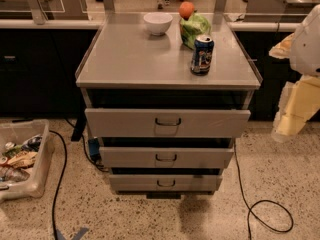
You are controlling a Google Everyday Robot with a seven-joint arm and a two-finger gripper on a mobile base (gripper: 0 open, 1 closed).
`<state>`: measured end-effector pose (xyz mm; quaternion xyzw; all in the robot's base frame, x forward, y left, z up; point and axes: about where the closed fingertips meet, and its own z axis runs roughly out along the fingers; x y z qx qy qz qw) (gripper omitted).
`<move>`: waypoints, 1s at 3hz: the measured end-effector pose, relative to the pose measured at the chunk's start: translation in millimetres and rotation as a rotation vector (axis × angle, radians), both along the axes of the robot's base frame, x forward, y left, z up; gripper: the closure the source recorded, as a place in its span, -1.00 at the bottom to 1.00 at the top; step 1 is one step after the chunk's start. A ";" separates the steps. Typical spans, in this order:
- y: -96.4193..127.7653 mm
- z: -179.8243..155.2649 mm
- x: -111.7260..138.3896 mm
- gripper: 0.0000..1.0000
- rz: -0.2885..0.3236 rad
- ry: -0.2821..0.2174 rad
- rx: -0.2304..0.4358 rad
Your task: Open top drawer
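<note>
A grey metal cabinet (125, 59) stands in the middle of the camera view with three drawers. The top drawer (125, 123) is the widest and tallest, with a flat front and a small dark wire handle (167, 121) at its centre. A dark gap shows between its front and the cabinet top. My gripper (292, 116), pale yellow below a white arm, hangs at the right edge of the view. It is higher than the top drawer, to the right of it and apart from it.
Two narrower drawers (130, 157) (135, 183) sit below. On the cabinet top are a white bowl (158, 23), an orange (186, 9), a green bag (196, 29) and a soda can (202, 54). A clear bin (35, 176) of rubbish stands on the left. Black cables (260, 209) lie on the floor.
</note>
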<state>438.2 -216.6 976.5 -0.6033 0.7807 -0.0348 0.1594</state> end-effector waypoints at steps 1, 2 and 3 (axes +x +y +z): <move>0.1 -0.1 0.0 -1.00 0.000 0.000 0.000; 8.8 -18.3 3.7 -1.00 0.035 0.002 0.070; 33.9 -68.4 25.0 -1.00 0.088 0.020 0.217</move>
